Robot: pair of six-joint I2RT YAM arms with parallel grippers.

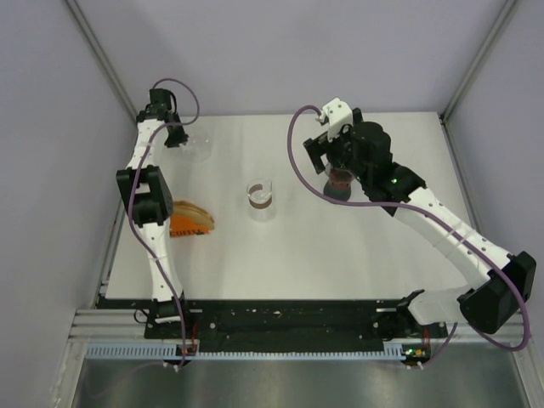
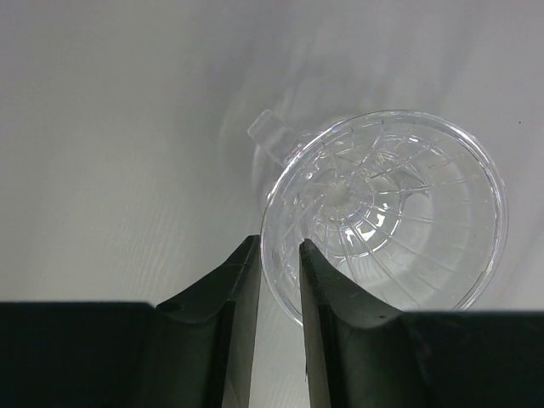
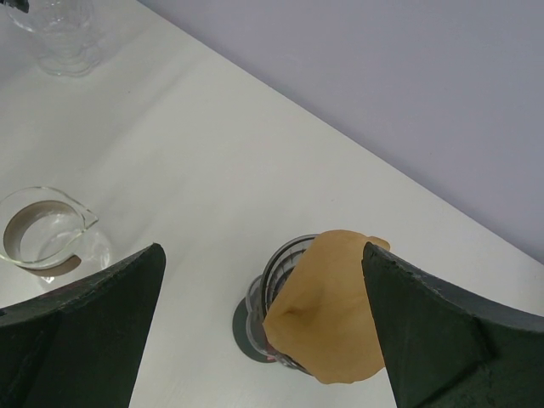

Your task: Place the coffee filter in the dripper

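A brown paper coffee filter point(image 3: 333, 310) lies tilted in the mouth of a dark smoked dripper point(image 3: 276, 280) on a round dark base, sticking out over its near rim. My right gripper point(image 3: 262, 248) hangs open above it, its fingers wide on either side and touching nothing; it also shows in the top view point(image 1: 331, 161) over that dripper point(image 1: 341, 181). My left gripper point(image 2: 279, 246) is part open around the rim of a clear ribbed glass dripper point(image 2: 382, 204) at the far left of the table point(image 1: 197, 146).
A glass carafe point(image 1: 261, 200) stands mid-table, also in the right wrist view point(image 3: 42, 234). A stack of brown filters in an orange holder point(image 1: 191, 219) lies by the left arm. Grey walls close in the white table on three sides.
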